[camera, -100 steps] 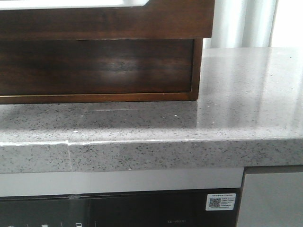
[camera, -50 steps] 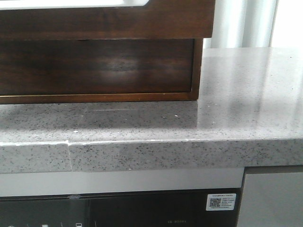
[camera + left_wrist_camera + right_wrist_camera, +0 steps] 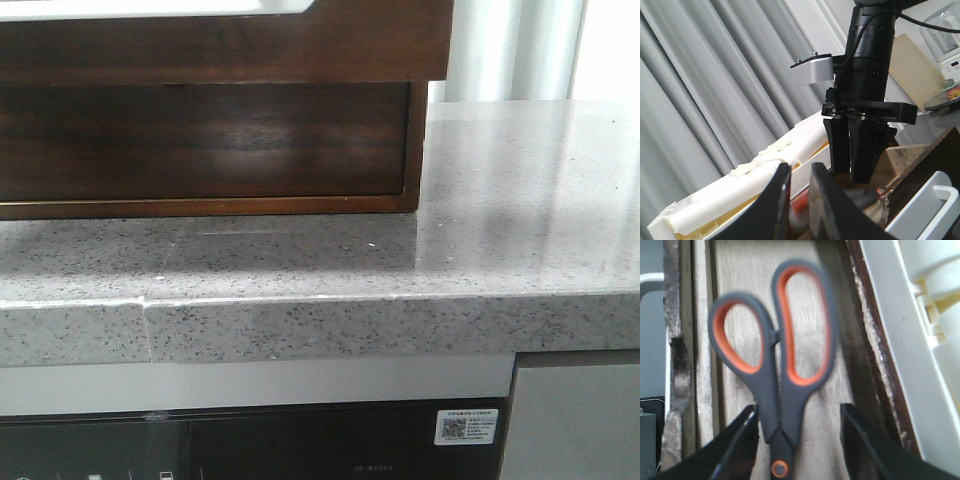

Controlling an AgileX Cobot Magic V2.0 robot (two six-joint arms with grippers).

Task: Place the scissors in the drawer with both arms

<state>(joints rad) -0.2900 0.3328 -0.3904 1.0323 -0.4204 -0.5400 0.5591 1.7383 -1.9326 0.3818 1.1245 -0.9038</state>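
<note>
The scissors (image 3: pixel 771 390), with grey handles and orange-lined loops, lie on the pale wooden floor of the drawer (image 3: pixel 747 275), blurred in the right wrist view. My right gripper (image 3: pixel 798 409) hangs just over them, open, one finger on each side of the handles and neither pressing on them. The left wrist view shows that gripper (image 3: pixel 851 175) pointing down into the drawer, with a grey handle (image 3: pixel 860 196) below it. My left gripper (image 3: pixel 798 170) stays beside the drawer, a narrow empty gap between its fingers. The front view shows the drawer's dark brown front (image 3: pixel 220 45).
The drawer sticks out over a speckled grey countertop (image 3: pixel 500 200), with a dark wooden cabinet face (image 3: pixel 200 140) under it. A black appliance panel (image 3: pixel 250 445) sits below the counter. A white ribbed tray (image 3: pixel 740 195) borders the drawer. Grey curtains (image 3: pixel 705 100) hang behind.
</note>
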